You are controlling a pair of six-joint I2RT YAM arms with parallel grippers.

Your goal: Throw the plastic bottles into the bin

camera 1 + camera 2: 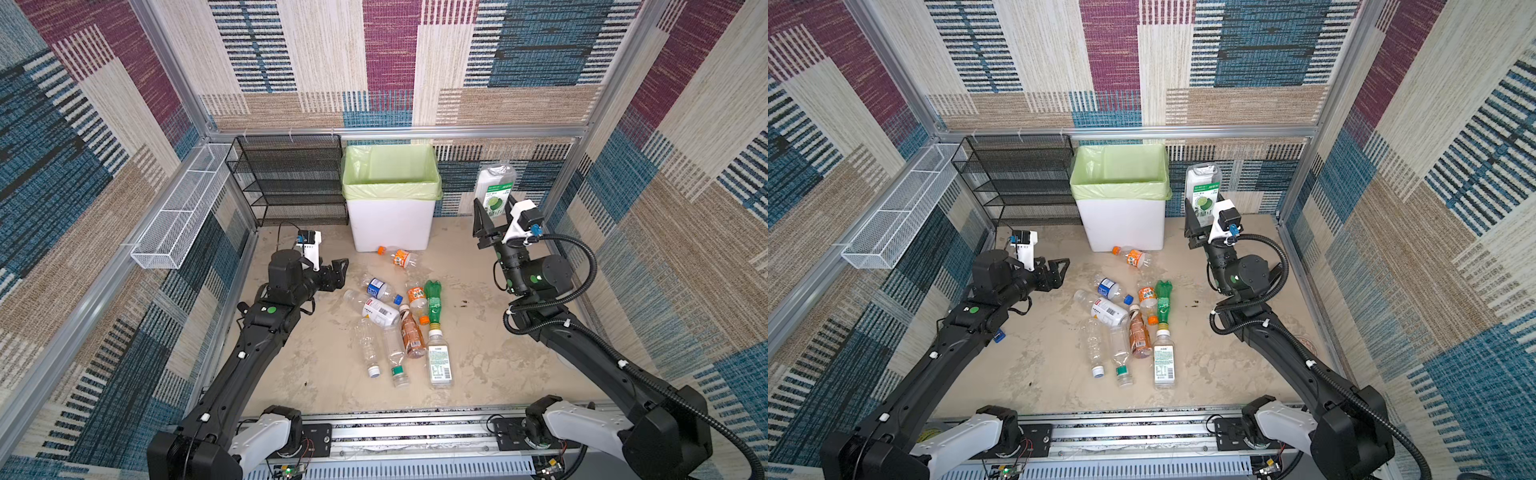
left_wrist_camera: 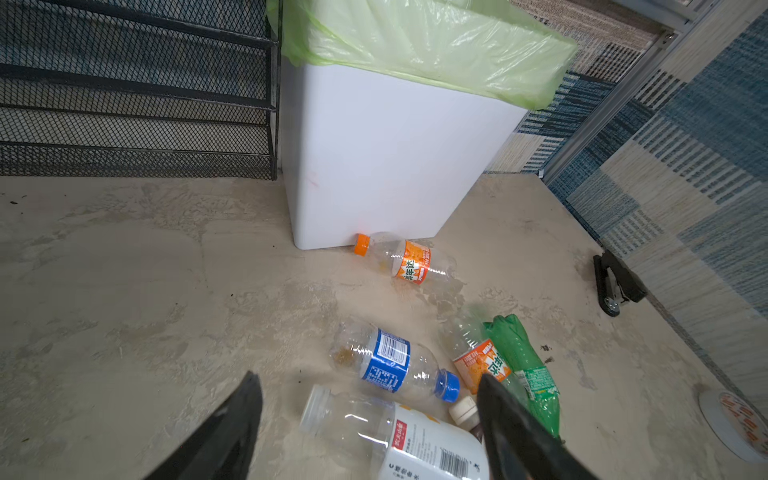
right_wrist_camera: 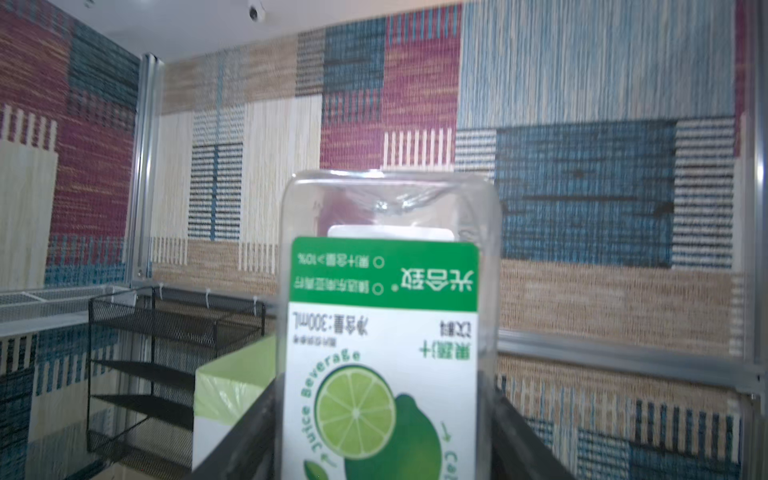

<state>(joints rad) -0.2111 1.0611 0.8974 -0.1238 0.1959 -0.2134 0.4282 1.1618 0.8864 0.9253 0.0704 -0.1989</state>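
Closest to the right wrist camera stands the lime-juice bottle (image 3: 384,332), base up and cap end down, because the right jaws clamp it from both flanks near its cap end. In both top views it (image 1: 496,185) hangs raised just beside the bin (image 1: 388,226), about level with the rim but not over the opening. I judge it is mid-carry and needs to cross over the light green liner before any release. That bin stands at the back of the worktop (image 1: 498,353), mouth up, next to a black mesh rack (image 1: 291,178). One orange-labelled bottle (image 1: 401,258) lies right at its foot. The other plastic bottles (image 1: 399,328) lie in a loose heap mid-worktop. Beside that heap the left jaws hover wide apart and empty, pointed towards the blue-labelled bottle (image 2: 388,365) and the white-labelled bottle (image 2: 419,444), probably lining up a pick.
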